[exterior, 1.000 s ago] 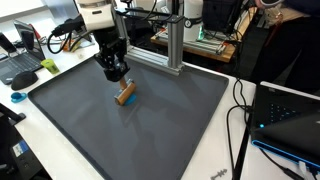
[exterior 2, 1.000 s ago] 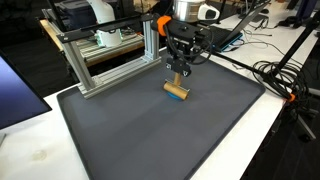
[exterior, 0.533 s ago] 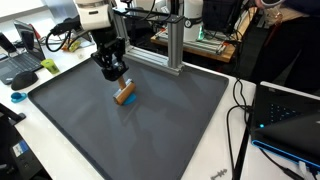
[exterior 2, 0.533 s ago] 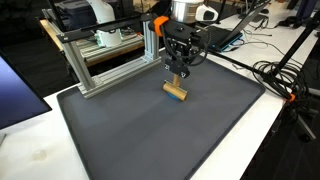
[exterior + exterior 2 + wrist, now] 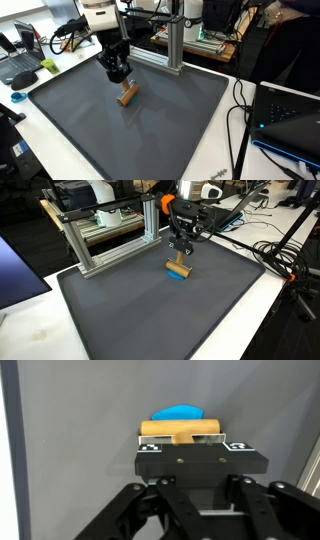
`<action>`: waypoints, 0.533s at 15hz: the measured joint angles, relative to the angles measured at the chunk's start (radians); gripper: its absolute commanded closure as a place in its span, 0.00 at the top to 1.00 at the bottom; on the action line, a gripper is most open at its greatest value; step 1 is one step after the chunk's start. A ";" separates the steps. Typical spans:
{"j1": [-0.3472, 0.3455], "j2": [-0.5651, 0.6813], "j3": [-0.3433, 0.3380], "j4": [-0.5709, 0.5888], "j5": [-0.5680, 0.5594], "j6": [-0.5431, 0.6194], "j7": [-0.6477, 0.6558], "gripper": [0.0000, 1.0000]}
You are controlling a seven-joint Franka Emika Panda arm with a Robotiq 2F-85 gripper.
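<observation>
Wrist view is showing a wooden bar [image 5: 181, 429] lying crosswise just ahead of the jaws. A blue piece [image 5: 177, 412] is peeking out from behind it, and a short wooden stem is running back from the bar's middle toward the camera. A black crosspiece is covering the tips, but the jaws are pinching that stem.

In both exterior views the gripper [image 5: 181, 252] is hanging upright directly over the bar. The bar is sitting on top of the blue piece on the dark surface [image 5: 170, 120]. It is lying nearer the edge that runs along the metal frame [image 5: 118, 257] than the opposite edge, and well away from all four corners.

Judging from this, the work in hand is rolling the blue piece flat with the bar, and alignment seems to be what is mattering most. The jaws should be staying centred on the stem, with the wrist vertical, so that the bar is not twisting or tipping off the blue piece. Any sideways travel is probably best kept slow and level, because the textured surface looks grippy and could be dragging the blue piece out from under the bar. Pressing down would likely be flattening the blue piece under the bar, so a steady touch seems wiser. The frame is standing near that edge, so motion is safest when heading toward the open middle of the surface.
</observation>
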 measured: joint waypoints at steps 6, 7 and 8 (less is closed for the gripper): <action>0.031 0.009 0.018 -0.005 -0.001 0.000 0.001 0.22; 0.031 0.009 0.014 -0.005 -0.003 0.000 0.002 0.22; 0.030 0.009 0.009 -0.005 -0.006 0.001 0.003 0.22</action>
